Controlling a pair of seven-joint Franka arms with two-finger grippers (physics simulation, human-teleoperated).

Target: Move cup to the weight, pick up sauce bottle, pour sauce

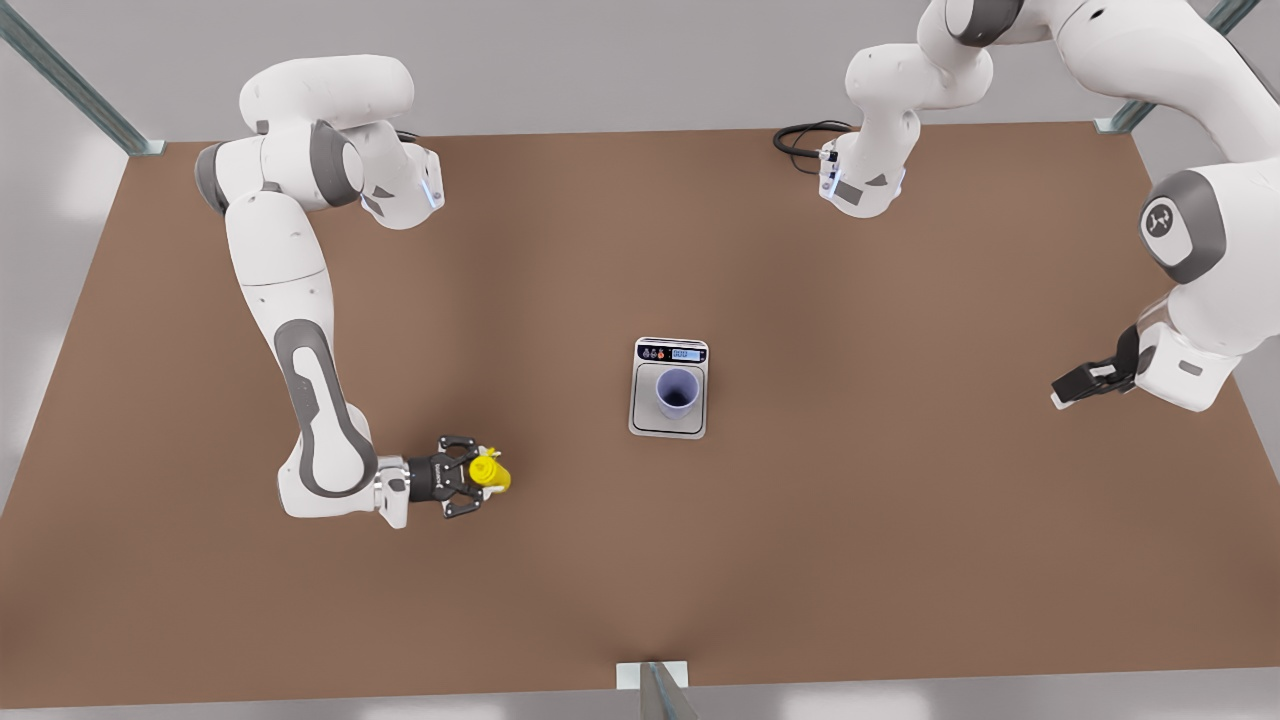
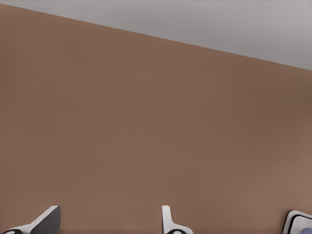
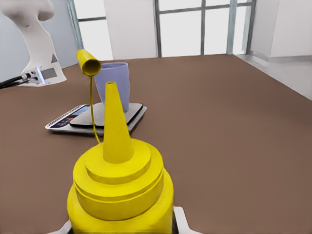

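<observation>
**Sauce bottle in my right end effector, cup on the weight**

My right end effector [image 1: 478, 477] sits low over the brown worktop [image 1: 900, 560], towards the front view's left, with its two fingers pinching the sauce bottle [image 1: 490, 473]. In my right wrist view the sauce bottle [image 3: 119, 190] stands upright just in front of the camera, its stepped yellow shoulder rising to a pointed nozzle. A small yellow cap [image 3: 88, 62] hangs off to one side above the nozzle on a thin yellow tether.

Past the nozzle I see the weight [image 3: 97, 118] lying flat on the worktop, with the cup [image 3: 112, 86] standing upright on its plate. In the front view the weight [image 1: 669, 389] lies near the middle of the worktop, well apart from the bottle, its dark button strip and blue display at the far end. The cup [image 1: 677, 393] sits within the plate with bare silver around it, its dark inside open to the camera.

My left end effector [image 1: 1068, 385] waits at the front view's right, well apart from the weight. Its fingers are spread and hold nothing; my left wrist view shows two pale fingertips [image 2: 168, 220] apart over bare worktop. A corner of the weight [image 2: 298, 223] shows at that view's edge.

A black cable [image 1: 800, 138] loops by the far arm base.
</observation>
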